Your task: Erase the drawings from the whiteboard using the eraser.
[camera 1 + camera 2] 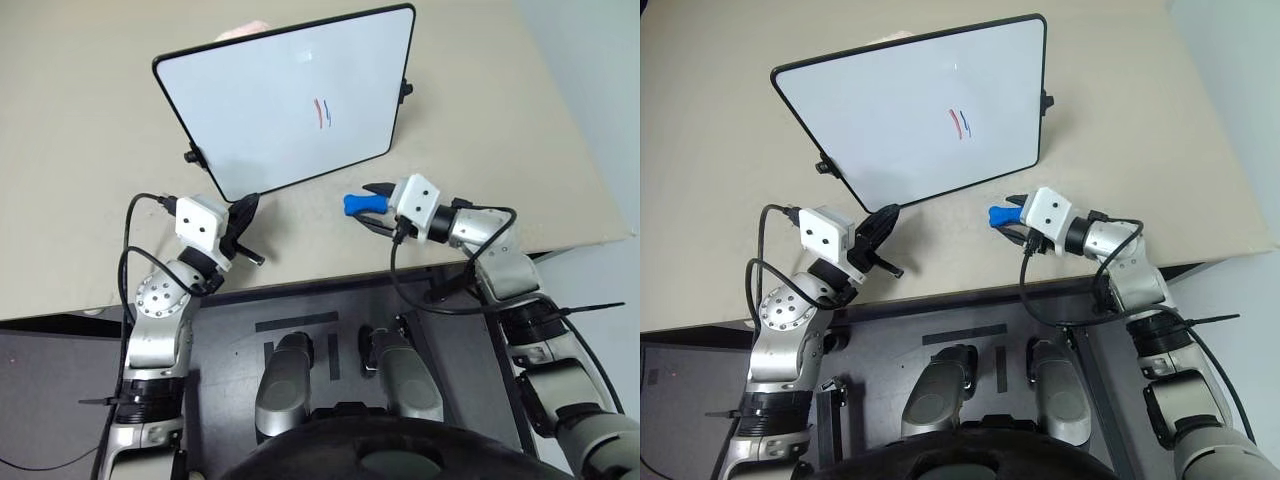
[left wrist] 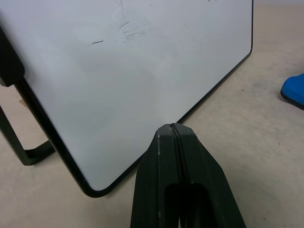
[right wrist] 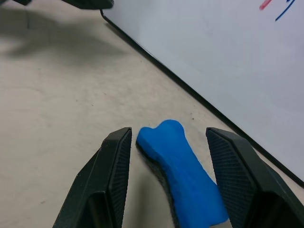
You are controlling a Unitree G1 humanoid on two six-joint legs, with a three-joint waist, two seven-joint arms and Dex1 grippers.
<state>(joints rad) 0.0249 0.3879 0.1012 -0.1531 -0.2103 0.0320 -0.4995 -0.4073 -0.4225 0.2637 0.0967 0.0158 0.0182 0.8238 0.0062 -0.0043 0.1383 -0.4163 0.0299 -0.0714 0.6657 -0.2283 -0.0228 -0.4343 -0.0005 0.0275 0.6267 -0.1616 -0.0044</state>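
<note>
- Right wrist view: the right gripper (image 3: 168, 175) stands with its two black fingers (image 3: 102, 185) spread wide, and the blue bone-shaped eraser (image 3: 183, 173) lies between them. A gap shows on each side of the eraser at its tip, so I cannot tell whether the pads touch it farther back.
- In the left eye view the eraser (image 1: 357, 204) juts out to the left of the right gripper (image 1: 374, 207), just off the near right edge of the whiteboard (image 1: 260, 110).
- The left gripper (image 1: 247, 218) has its fingers pressed together, holding nothing. Its tip sits just at the near left corner of the whiteboard; whether it touches the frame I cannot tell.
- The whiteboard stands tilted on the beige table (image 1: 90, 190), its black frame and side knobs visible, its near edge running from the left gripper toward the right one.
- The drawings (image 1: 322, 112) sit right of the board's middle: two short strokes, one red and one blue, side by side.
- Bare table lies open left of the board and to its right; the table's near edge runs just behind both grippers.
- Counted: one whiteboard, one eraser, two strokes, two grippers.
</note>
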